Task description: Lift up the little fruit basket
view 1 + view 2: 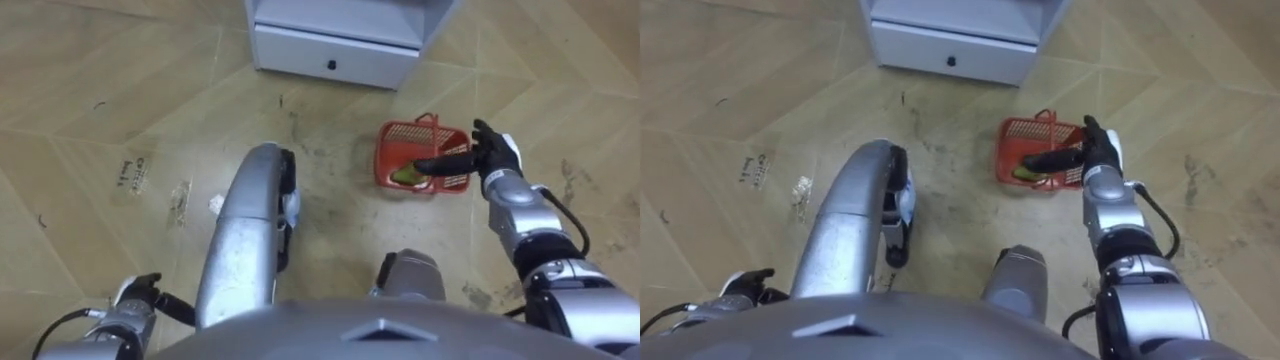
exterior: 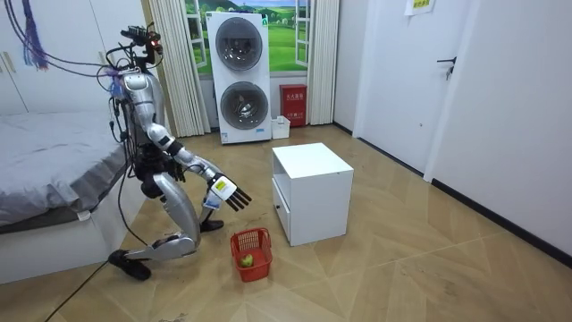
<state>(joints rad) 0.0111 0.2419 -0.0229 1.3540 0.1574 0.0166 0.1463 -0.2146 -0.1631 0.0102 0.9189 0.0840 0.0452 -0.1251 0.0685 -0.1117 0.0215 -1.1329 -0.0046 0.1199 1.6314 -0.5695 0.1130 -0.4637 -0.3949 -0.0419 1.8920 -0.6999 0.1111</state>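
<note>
Right robot hand [image 1: 497, 153] hovers over the red basket [image 1: 396, 142] on the floor [image 1: 100, 100], fingers straight, holding nothing. Reaching step, I judge; next, lower and grip its handle [image 1: 431, 120].

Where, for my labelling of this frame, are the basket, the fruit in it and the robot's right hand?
basket [image 1: 392, 150]: left eye view, on its red left wall.
fruit [image 1: 405, 177]: left eye view, on its green skin.
right hand [image 1: 498, 153]: left eye view, on the back of the hand.
</note>
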